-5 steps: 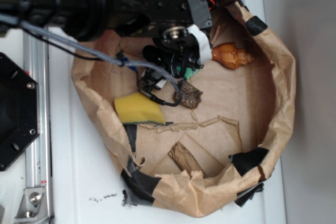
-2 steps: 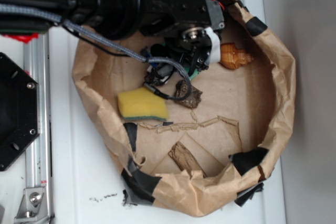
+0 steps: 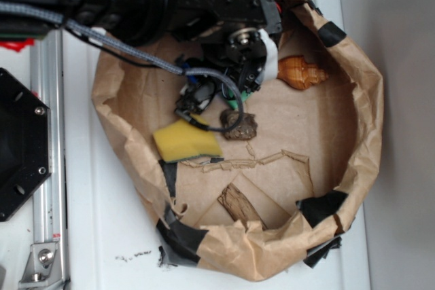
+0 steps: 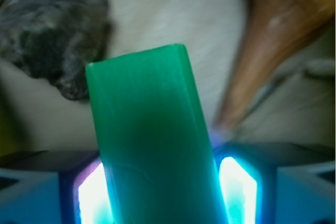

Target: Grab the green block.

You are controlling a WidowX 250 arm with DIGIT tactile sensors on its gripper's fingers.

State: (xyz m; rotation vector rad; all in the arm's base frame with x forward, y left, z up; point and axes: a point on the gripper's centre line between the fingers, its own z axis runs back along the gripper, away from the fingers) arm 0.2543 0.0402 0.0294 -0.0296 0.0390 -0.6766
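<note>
Claw (image 4: pixel 164 182) with both lit fingers closed against the flanks of the flat rectangular green block (image 4: pixel 152 135), near the rear rim of the crumpled brown paper bowl (image 3: pixel 367 100); the block's long axis runs straight out between the fingers, away from the wrist.

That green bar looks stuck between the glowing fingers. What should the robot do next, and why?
Probably lift straight up. In the wrist view the green block sits between the gripper's lit fingers, apparently clamped, with the dark rock and brown shell close by.
</note>
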